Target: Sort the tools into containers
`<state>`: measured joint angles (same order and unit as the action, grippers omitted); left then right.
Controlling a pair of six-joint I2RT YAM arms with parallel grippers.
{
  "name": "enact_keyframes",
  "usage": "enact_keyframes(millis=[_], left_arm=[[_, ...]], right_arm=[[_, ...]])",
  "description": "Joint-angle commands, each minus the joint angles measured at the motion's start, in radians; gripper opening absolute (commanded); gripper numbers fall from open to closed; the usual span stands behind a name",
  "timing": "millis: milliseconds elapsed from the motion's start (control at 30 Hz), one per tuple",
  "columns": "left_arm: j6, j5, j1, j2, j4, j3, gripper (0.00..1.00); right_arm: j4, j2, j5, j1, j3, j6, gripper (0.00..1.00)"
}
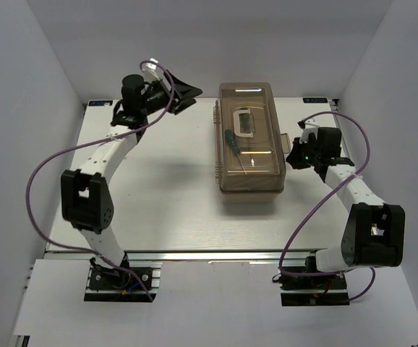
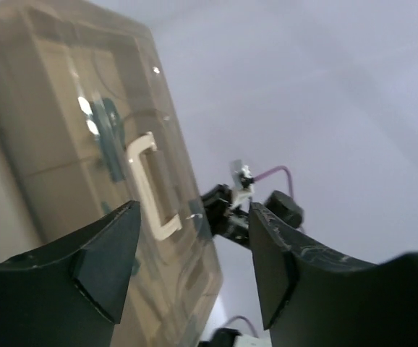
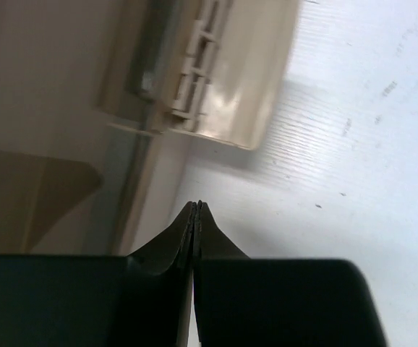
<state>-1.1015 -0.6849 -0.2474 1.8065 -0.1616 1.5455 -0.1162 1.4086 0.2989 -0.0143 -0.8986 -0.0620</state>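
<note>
The beige toolbox [image 1: 250, 141] stands closed in the middle of the table, its translucent brownish lid down and its white handle [image 1: 246, 123] on top. One green-handled screwdriver [image 1: 232, 141] shows through the lid. No other tools or trays are in view. My left gripper [image 1: 187, 94] is open and empty, raised at the back left of the box; in its view [image 2: 194, 253] the toolbox [image 2: 57, 144], the handle [image 2: 147, 181] and the screwdriver [image 2: 111, 137] fill the left. My right gripper [image 1: 293, 155] is shut on nothing beside the box's right side; its tips [image 3: 196, 206] sit just off the box wall [image 3: 64, 87], near a latch [image 3: 194, 79].
The white table [image 1: 165, 188] is walled by white panels at the back and both sides. Purple cables loop off both arms. The right arm [image 2: 267, 210] shows beyond the box in the left wrist view. Bare tabletop [image 3: 339, 181] lies to the right of the right gripper.
</note>
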Motion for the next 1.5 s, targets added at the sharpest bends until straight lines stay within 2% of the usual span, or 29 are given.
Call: enact_keyframes(millis=[0,100,267,433,567,800,1000,1100,1233,1267,1300,1400,1467], left_arm=[[0.253,0.1,0.023,-0.178,0.241,-0.085,0.73],[0.334,0.16,0.025,-0.257,0.306,-0.186,0.78],[0.405,0.269,0.025,-0.449,0.363,-0.378,0.83],[0.368,0.366,0.026,-0.614,0.311,-0.534,0.98],[0.315,0.427,0.026,-0.714,0.289,-0.642,0.98],[0.347,0.493,0.025,-0.766,0.339,-0.642,0.97],[0.426,0.527,0.026,-0.776,0.37,-0.63,0.9],[0.453,0.522,0.026,-0.765,0.366,-0.625,0.82],[0.499,0.481,0.026,-0.728,0.332,-0.596,0.57],[0.506,0.472,0.026,-0.705,0.326,-0.588,0.43],[0.512,0.464,0.026,-0.691,0.321,-0.578,0.39],[0.543,0.426,0.026,-0.639,0.321,-0.523,0.36],[0.568,0.401,0.026,-0.609,0.332,-0.478,0.41]], right_arm=[[-0.032,-0.005,0.104,-0.027,-0.068,-0.091,0.0],[-0.074,-0.003,0.15,-0.082,-0.083,-0.114,0.0],[-0.048,-0.046,0.138,-0.214,-0.046,-0.165,0.0],[-0.031,-0.037,0.128,-0.32,-0.052,-0.162,0.0],[-0.019,0.027,0.144,-0.331,-0.094,-0.099,0.0],[0.03,-0.022,0.074,-0.294,-0.085,-0.065,0.0],[0.096,-0.157,0.124,-0.15,0.036,-0.053,0.0],[0.118,-0.203,0.167,-0.105,0.082,-0.064,0.0],[0.119,-0.144,0.134,-0.096,0.089,-0.056,0.0],[0.118,-0.114,0.111,-0.095,0.083,-0.044,0.0],[0.118,-0.085,0.105,-0.093,0.069,-0.038,0.0],[0.09,0.038,0.086,-0.079,0.029,0.02,0.0],[0.101,0.108,0.088,-0.075,-0.009,0.054,0.0]])
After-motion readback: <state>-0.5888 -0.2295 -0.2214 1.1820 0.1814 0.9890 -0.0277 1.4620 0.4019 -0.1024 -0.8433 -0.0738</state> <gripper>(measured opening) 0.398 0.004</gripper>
